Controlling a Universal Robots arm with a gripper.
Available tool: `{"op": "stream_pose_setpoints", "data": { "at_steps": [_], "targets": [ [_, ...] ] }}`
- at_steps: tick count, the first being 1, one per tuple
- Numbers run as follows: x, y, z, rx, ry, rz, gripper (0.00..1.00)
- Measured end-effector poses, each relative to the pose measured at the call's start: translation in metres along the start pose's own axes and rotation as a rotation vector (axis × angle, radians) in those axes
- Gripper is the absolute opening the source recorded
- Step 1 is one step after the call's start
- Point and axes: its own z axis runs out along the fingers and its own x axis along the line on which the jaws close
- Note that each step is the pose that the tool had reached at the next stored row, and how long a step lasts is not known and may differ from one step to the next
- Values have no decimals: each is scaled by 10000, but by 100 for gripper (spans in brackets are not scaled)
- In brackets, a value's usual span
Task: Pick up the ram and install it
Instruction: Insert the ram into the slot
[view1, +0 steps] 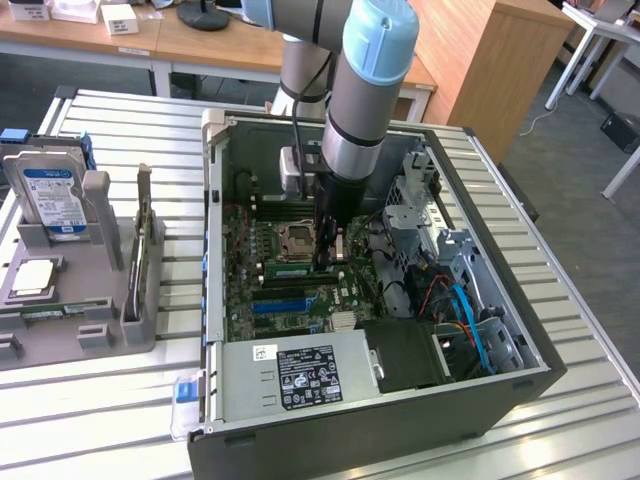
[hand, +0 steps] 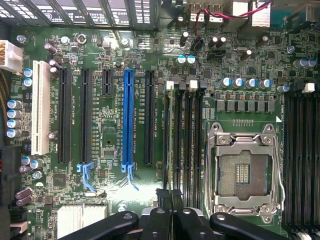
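install step in hand, ram down at the board
gripper seems clamped on the ram among the memory slots; seating calls for square, even downward pressure

The arm is built of silver-grey cylindrical tubes with pale blue joint caps; a black cable runs beside its wrist; the gripper is black, with rounded, glossy linkage bars.

A slatted metal table is carrying an open computer case; a grey parts holder is sitting at the case's nine o'clock in the exterior view.
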Motion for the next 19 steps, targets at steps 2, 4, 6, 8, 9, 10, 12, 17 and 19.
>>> {"op": "stream_pose_setpoints", "data": {
  "at_steps": [2,4,6,8,9,10,12,17,19],
  "targets": [
    [0,-9,-1,-1,1,-3,12],
    [0,-16,-1,0,1,-1,12],
    [0,-16,0,0,0,1,12],
    [0,-16,0,0,0,1,12],
    [0,-16,0,-1,0,1,12],
    [0,-17,0,0,0,0,12],
    [-3,-17,0,-1,0,0,12],
    [-6,-17,0,0,1,0,12],
    [-6,-17,0,0,1,0,12]
  ]
}}
